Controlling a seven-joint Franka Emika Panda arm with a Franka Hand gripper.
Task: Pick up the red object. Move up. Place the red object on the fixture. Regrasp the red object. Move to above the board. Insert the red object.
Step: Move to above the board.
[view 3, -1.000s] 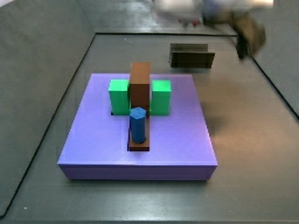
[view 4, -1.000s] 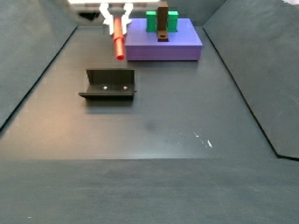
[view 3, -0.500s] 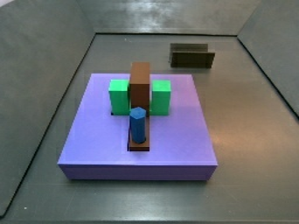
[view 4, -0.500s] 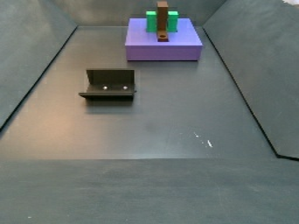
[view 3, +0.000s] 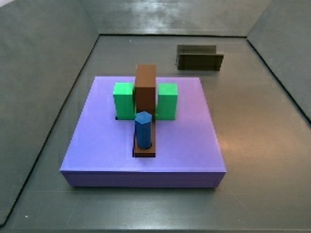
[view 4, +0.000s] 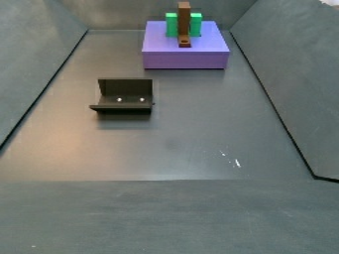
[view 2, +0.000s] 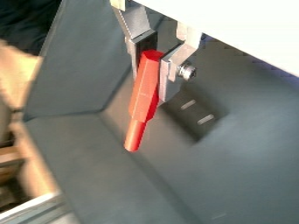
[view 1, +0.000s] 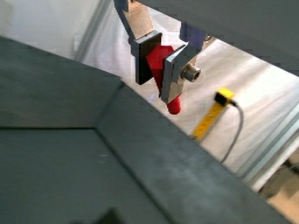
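Observation:
The red object (view 1: 172,102) is a thin red peg clamped between the silver fingers (view 1: 177,73) of my gripper (view 1: 160,75). It hangs well below the fingertips in both wrist views (view 2: 142,109). My gripper (view 2: 156,65) is out of view in both side views. The fixture (view 3: 199,58), a dark trough-like block, stands on the floor behind the board (view 3: 176,144). It also shows in a side view (view 4: 123,96) and below the peg in a wrist view (view 2: 191,116). The lavender board (view 4: 185,58) lies flat.
On the board stand two green blocks (view 3: 124,100), a brown bar (view 3: 145,89) and a blue peg (view 3: 144,129). Grey walls ring the floor (view 4: 172,149). A yellow part with a grey cable (view 1: 215,110) shows outside the enclosure.
One second ago my gripper with the red peg showed at the top edge of both side views. It has since left both views. The board and fixture have not moved.

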